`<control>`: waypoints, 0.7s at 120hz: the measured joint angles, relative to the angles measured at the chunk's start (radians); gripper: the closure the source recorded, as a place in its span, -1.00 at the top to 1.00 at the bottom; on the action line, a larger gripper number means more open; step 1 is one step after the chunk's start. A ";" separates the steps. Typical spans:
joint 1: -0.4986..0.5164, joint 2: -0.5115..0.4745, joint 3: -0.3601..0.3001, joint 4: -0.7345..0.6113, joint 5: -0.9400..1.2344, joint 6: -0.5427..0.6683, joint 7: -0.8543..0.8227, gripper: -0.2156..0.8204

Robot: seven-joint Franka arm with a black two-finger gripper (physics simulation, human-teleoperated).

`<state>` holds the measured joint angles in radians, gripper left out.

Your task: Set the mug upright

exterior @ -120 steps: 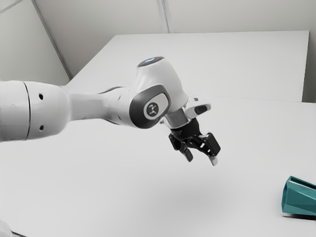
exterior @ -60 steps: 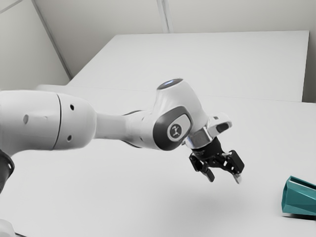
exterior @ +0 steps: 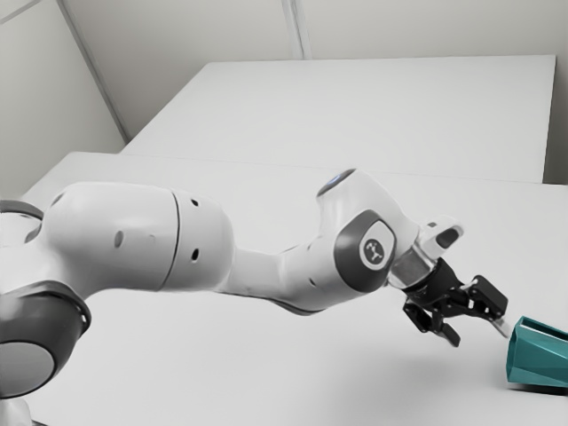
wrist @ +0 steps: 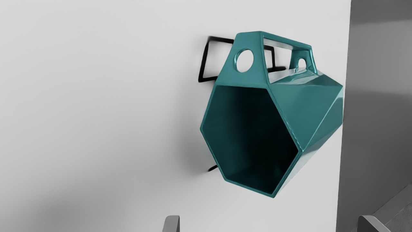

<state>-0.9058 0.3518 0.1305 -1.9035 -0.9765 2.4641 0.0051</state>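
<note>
My arm (exterior: 142, 232) comes in from the exterior view's left and reaches across to the lower right of the frame, where I have the gripper (exterior: 480, 335) above the white worktop (exterior: 204, 373). Its jaws are spread wide, one tip well apart from the other; the wrist view shows both tips with a broad gap between them.

The teal mug (exterior: 540, 357) lies on its side on the worktop, at the lower right of the exterior frame, where the picture's edge cuts it off. Its wider, open end is turned toward my gripper. One tip looks near that rim from the side, and on the wrist view I see the mug ahead of both tips, apart from them.

That close look also gives me the six-sided mouth (wrist: 251, 138), dark inside, facing the hand, and the faceted body narrowing away from it. The squared handle (wrist: 249, 40) stands out from one side of the body, with a round hole through each of its end walls. Thin black lines (wrist: 203, 61) show on the worktop just beside the handle. A broad pale panel (exterior: 364, 115) fills much of the upper part of the exterior frame.
</note>
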 joint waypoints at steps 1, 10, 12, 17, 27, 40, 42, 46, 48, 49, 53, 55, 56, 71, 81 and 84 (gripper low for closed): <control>0.000 0.001 0.000 0.001 -0.005 0.001 0.004 0.58; 0.000 0.019 -0.012 0.026 -0.036 0.007 0.039 0.58; 0.000 0.025 -0.014 0.034 -0.042 0.008 0.046 0.58; 0.000 0.046 -0.017 0.059 -0.059 0.010 0.066 0.58; 0.002 0.087 -0.020 0.101 -0.084 0.011 0.103 0.58; 0.008 0.130 -0.025 0.141 -0.098 0.009 0.144 0.58; 0.009 0.134 -0.026 0.145 -0.099 0.008 0.150 0.58; 0.010 0.142 -0.029 0.152 -0.101 0.007 0.161 0.58; 0.010 0.146 -0.031 0.157 -0.101 0.007 0.166 0.58; 0.010 0.148 -0.032 0.160 -0.102 0.006 0.169 0.58; 0.011 0.156 -0.033 0.167 -0.102 0.005 0.179 0.58; 0.011 0.159 -0.034 0.170 -0.102 0.005 0.183 0.58; 0.011 0.161 -0.034 0.172 -0.102 0.005 0.186 0.58; 0.019 0.199 -0.041 0.216 -0.102 0.001 0.220 0.58; 0.025 0.220 -0.042 0.246 -0.096 -0.008 0.242 0.58; 0.026 0.224 -0.043 0.251 -0.095 -0.010 0.249 0.57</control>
<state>-0.8795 0.5756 0.0878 -1.6521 -1.0712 2.4540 0.2537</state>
